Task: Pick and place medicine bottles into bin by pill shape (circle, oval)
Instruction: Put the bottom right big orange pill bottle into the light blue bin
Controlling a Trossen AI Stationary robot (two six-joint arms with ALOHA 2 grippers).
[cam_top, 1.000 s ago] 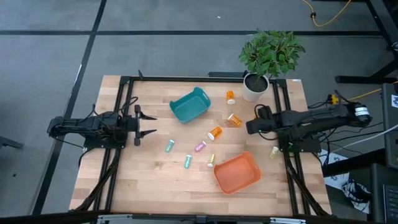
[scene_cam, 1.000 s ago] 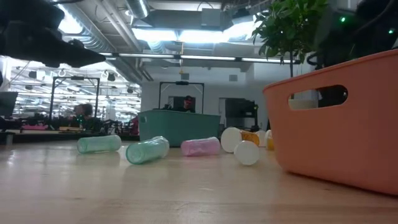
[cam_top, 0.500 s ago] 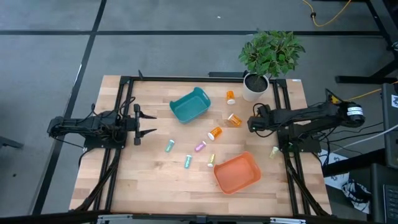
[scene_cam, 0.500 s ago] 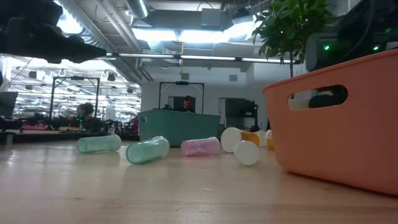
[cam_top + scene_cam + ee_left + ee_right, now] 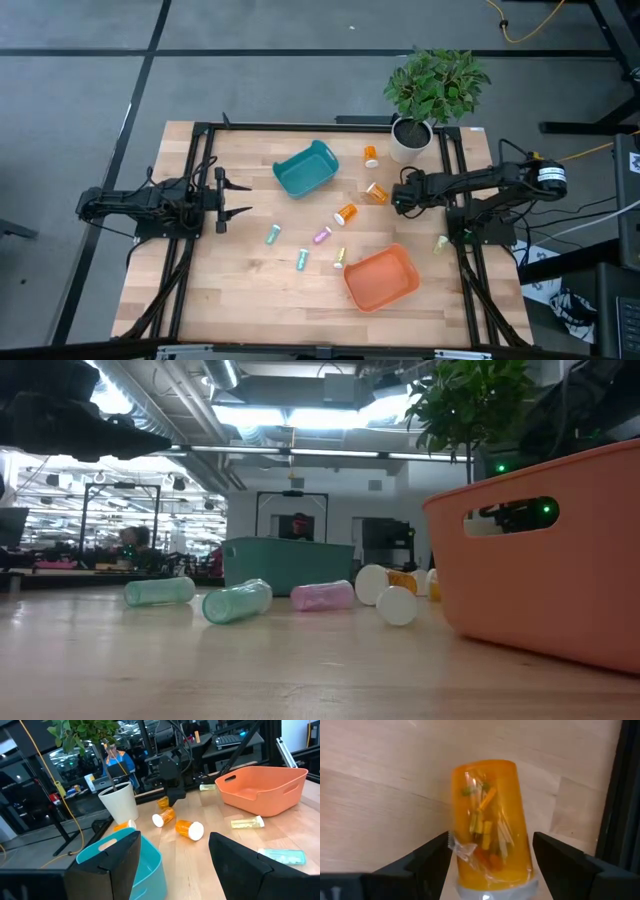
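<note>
I have the right claw spread apart around an amber bottle lying right of the worktop's centre, light, rigid, slick and prone to roll, best pinched mid-body, while the left claw waits open at the left edge.

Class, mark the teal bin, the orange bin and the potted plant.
teal bin (image 5: 322, 155): high view, far rim.
orange bin (image 5: 409, 268): high view, right rim.
potted plant (image 5: 410, 139): high view, white pot.
</note>
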